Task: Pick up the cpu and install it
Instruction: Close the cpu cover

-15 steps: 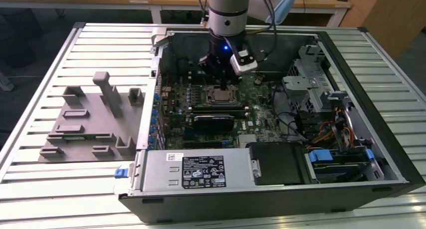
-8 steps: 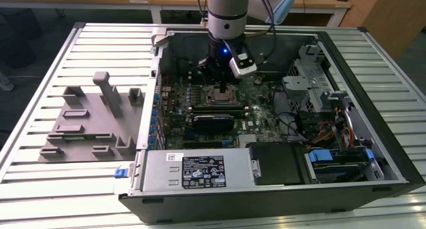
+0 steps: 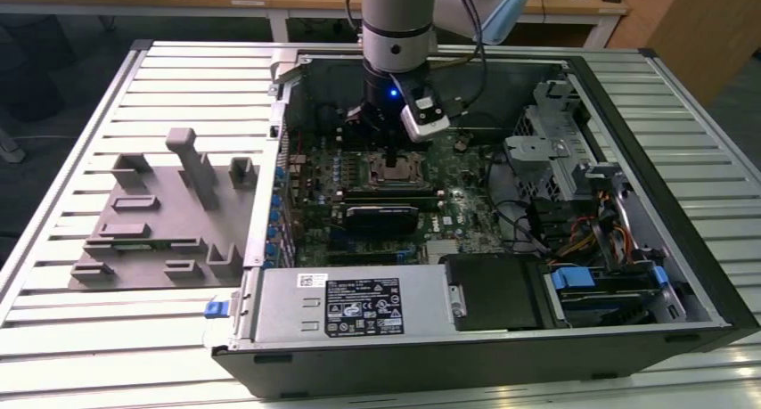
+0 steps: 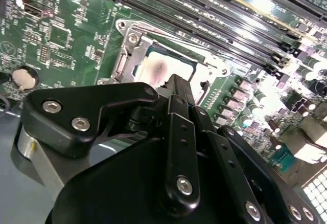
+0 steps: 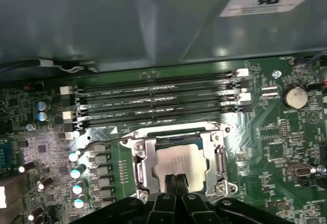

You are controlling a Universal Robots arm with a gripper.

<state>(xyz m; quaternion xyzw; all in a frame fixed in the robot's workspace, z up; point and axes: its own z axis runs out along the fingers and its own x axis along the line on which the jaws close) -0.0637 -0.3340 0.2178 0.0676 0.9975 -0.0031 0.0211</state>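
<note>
The gripper (image 5: 177,179) is hanging with its fingers drawn together, nothing between them, tips pointing down at the cpu (image 5: 180,158). The cpu is lying flat in the socket (image 5: 140,169), directly beneath the tips; whether they are touching it is unclear. Memory slots (image 5: 153,101) are running beyond.

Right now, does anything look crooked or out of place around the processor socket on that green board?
Nothing stands out. The shiny silver square cpu lies flat and square inside the metal-framed socket, with the black gripper shut just above it.
</note>
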